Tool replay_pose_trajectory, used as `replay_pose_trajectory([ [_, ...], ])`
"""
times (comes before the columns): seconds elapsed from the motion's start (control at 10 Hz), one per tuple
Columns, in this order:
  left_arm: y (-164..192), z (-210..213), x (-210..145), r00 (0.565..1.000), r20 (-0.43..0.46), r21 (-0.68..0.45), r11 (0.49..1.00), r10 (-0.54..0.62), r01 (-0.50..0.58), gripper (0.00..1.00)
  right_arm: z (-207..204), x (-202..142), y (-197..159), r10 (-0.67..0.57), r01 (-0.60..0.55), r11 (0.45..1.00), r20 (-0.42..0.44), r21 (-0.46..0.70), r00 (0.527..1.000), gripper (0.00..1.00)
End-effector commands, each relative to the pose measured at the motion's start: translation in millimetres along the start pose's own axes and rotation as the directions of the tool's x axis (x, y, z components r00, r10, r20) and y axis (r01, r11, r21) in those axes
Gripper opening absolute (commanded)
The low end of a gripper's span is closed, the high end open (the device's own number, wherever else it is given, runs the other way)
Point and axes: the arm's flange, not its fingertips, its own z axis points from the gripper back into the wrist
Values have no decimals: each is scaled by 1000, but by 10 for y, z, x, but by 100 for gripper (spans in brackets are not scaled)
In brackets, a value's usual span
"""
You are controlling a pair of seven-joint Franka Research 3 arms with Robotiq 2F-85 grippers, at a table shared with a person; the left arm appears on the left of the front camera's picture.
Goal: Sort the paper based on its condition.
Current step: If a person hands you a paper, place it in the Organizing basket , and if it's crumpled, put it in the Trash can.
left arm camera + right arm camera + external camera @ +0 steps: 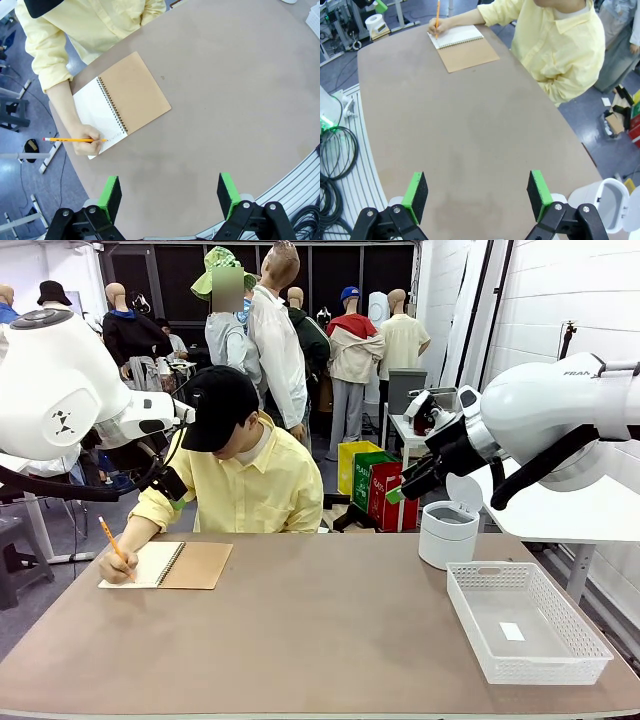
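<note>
Worktop (300,640): bare across the middle. A person sits at the far side.

Left gripper (168,194) and right gripper (477,192) both hang high above the worktop. Each has its fingers wide apart and holds nothing.

Basket (467,623), white mesh, near right. It holds one small white rectangle on the floor; label or scrap, cannot tell.

Bin (445,540), small, white, beyond the basket, with its lid up. Contents cannot be told.

Notebook (195,565), far left, lies open. The paper (150,565) is its white page, bound in the spiral, under the person's hand (117,568), which holds a pencil (108,537).

Judgement: the step is waiting for a loose sheet.
- Hold both arms clear of the writing arm until a sheet is free.
- A flat sheet will be hard to lift, so take it by an edge.
- A wad can be pinched across the middle.
- Likely destinations are the basket for flat sheets and the bin for crumpled ones.
</note>
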Motion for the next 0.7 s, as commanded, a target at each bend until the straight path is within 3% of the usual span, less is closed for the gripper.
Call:
replay_pose_trajectory([
  [0.0, 3, 6, -3, 1000, 7, -1, 1000, -3, 3, 100, -24, -5, -9, -5, 5, 1000, 9, 17, 1000, 100],
  [0.6, 3, 6, -3, 1000, 7, -1, 1000, -3, 3, 100, -24, -5, -9, -5, 5, 1000, 9, 17, 1000, 100],
])
